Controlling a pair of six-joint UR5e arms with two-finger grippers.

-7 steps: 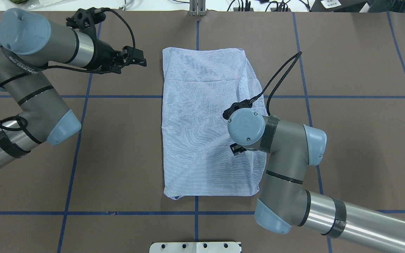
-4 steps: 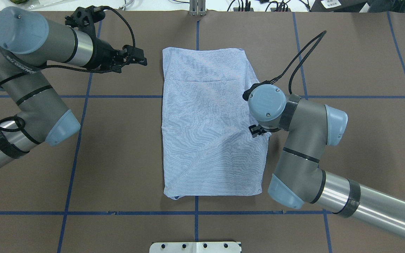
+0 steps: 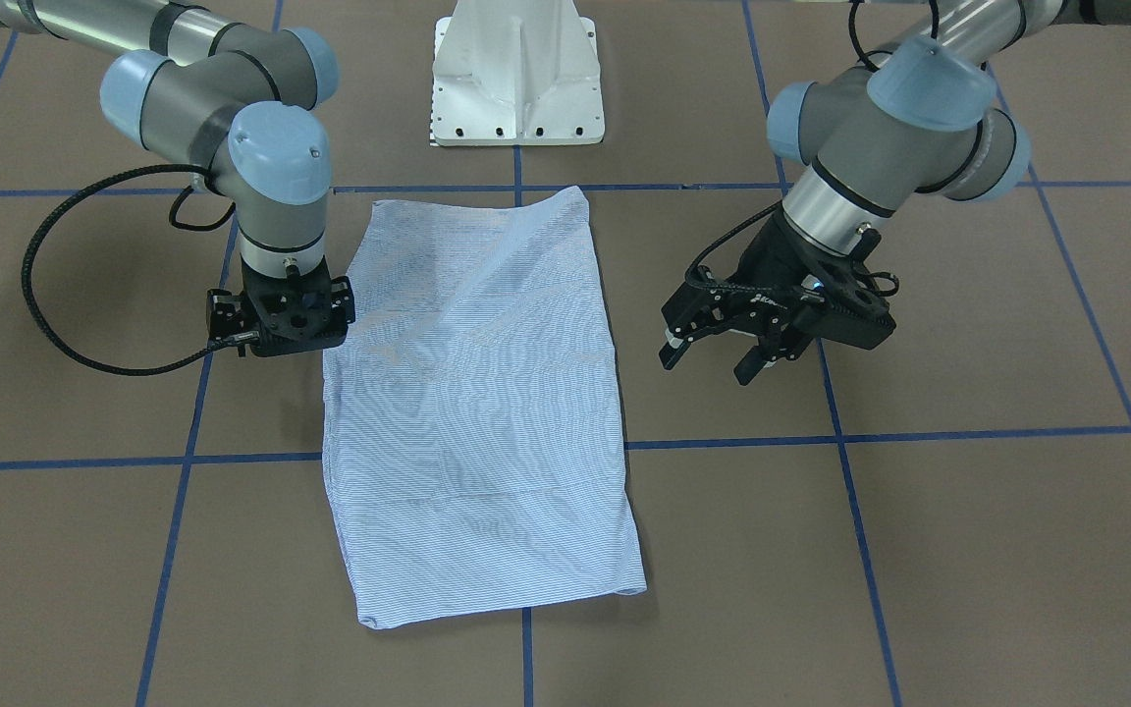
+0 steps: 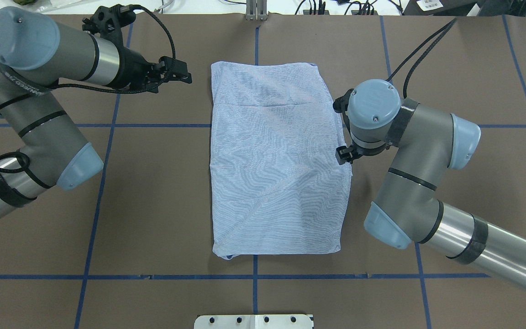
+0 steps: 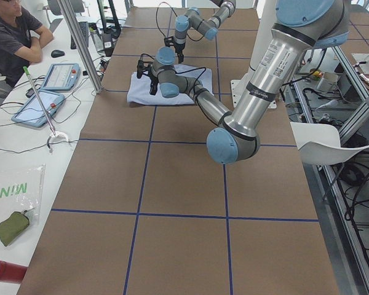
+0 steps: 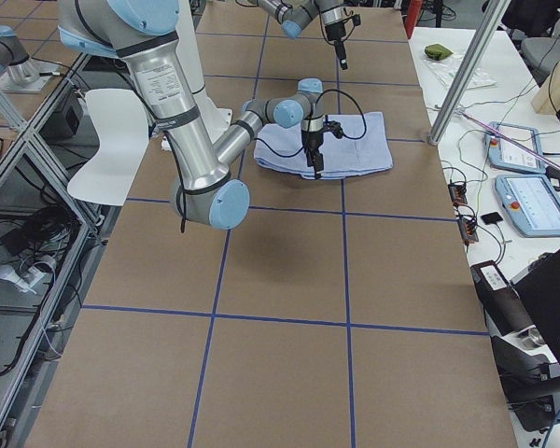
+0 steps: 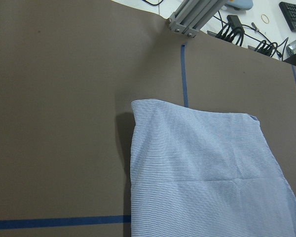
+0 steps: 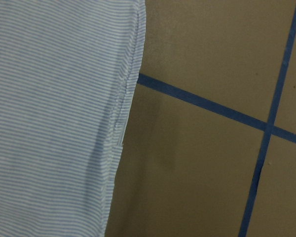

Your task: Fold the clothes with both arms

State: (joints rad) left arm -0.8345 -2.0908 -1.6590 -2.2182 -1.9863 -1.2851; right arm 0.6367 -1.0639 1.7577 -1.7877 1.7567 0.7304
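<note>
Overhead view: we see the left gripper (image 4: 183, 74) at upper left, fingers spread wide and holding nothing, near the shirt's (image 4: 276, 160) top-left corner but apart from it. The shirt lies folded into a flat rectangle at centre frame on the brown table (image 4: 153, 205). Right of centre, the right gripper (image 4: 344, 154) points down over the shirt's right edge; its fingers are hidden under the wrist, so we cannot tell their state.

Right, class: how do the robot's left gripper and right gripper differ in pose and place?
The left gripper slants toward the shirt; the right gripper points straight down. The left gripper hangs over bare table, clear of the shirt; the right gripper is at the shirt's edge. The left gripper's jaws stand open; the right gripper's are hidden. Both are black.
</note>
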